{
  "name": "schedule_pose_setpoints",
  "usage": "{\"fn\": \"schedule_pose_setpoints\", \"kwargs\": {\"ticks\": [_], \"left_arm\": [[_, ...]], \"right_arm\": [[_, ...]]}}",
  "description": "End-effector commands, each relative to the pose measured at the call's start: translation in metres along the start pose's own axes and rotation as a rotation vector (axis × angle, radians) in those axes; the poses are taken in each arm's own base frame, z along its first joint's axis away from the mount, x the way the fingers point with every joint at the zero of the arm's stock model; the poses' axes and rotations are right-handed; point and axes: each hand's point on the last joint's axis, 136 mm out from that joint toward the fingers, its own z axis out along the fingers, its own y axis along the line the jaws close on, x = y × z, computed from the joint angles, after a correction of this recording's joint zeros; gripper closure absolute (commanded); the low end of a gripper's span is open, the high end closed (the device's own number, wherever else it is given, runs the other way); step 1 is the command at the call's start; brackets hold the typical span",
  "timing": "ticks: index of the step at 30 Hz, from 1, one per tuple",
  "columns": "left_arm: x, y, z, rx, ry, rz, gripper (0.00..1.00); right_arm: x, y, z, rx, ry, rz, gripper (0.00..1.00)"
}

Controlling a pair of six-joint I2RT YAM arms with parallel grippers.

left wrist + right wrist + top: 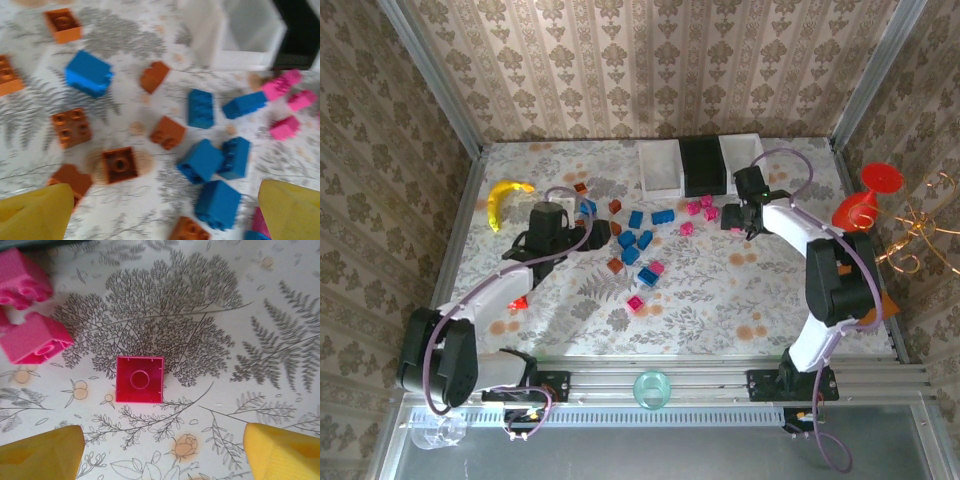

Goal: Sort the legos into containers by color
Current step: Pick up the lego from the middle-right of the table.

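Blue legos [635,240], pink ones [704,208] and brown ones [615,265] lie scattered mid-table. The containers stand at the back: a white tray [660,166], a black one [702,165] and a second white one [741,150]. My left gripper [552,222] hovers open over brown [120,165] and blue bricks [202,161], its yellow fingers [35,215] wide apart with nothing between them. My right gripper [732,218] is open above the cloth. A pink brick [140,379] lies upside down just ahead of its fingertips [285,452], free of them.
A yellow banana [505,196] lies at the back left. A red goblet [865,200] stands beyond the right edge. A teal cup [652,388] sits on the front rail. Two more pink bricks [35,337] lie left of the right gripper. Patterned walls enclose the table.
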Motion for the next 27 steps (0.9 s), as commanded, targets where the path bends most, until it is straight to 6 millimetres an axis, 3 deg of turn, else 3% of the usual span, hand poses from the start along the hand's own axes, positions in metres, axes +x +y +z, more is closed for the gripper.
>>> {"fn": "schedule_pose_setpoints", "kwargs": {"ticks": [1,7,19,21,24,27], "left_arm": [[-0.012,-0.026,-0.004,0.094,-0.045,-0.001,0.03],[-0.011,-0.037,-0.001,0.119,-0.041,0.008,0.02],[-0.017,-0.033,-0.005,0.093,-0.067,0.013,0.01],[-0.019,-0.034,-0.006,0.094,-0.072,0.015,0.01],[-0.021,-0.035,-0.007,0.096,-0.075,0.012,0.01],[-0.025,-0.038,-0.008,0.11,-0.086,0.001,0.01]], "right_arm": [[-0.005,0.015,0.017,-0.031,0.048,0.011,0.17],[-0.009,0.016,0.039,-0.037,0.125,0.02,0.32],[0.004,0.017,0.052,-0.043,0.203,0.04,0.56],[0.001,0.017,0.049,-0.048,0.187,0.043,0.63],[-0.016,0.021,0.028,-0.086,0.118,0.05,0.69],[-0.052,0.03,-0.007,-0.15,-0.036,0.07,0.7]]}}
